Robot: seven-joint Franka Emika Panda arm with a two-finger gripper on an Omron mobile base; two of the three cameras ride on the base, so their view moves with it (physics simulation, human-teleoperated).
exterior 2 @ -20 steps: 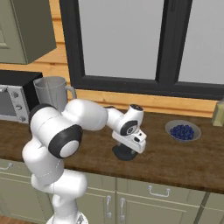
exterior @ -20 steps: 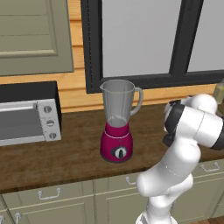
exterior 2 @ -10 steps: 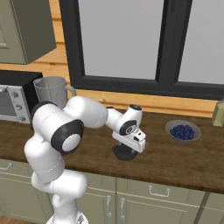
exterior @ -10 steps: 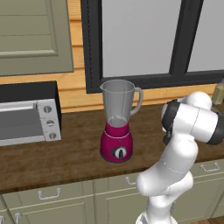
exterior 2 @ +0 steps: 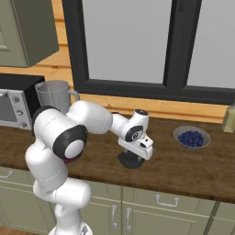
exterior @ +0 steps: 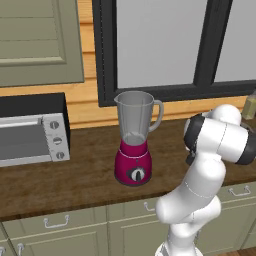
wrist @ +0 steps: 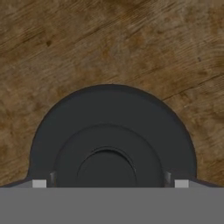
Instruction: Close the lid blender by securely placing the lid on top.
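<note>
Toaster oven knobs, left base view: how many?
3. The knobs run in a vertical column on the right end of the toaster oven front: top, middle, bottom. Its left part is cropped, so more may be hidden.

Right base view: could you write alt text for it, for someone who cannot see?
A white robot arm reaches down over a black round lid lying on a brown wooden counter. A bowl of blue berries sits to the right, and an open blender and a toaster oven at the left.

Black lid point(wrist: 111, 131) on brown wood-grain counter point(wrist: 109, 43); blender point(exterior: 134, 140) magenta-based with grey jar.
</note>
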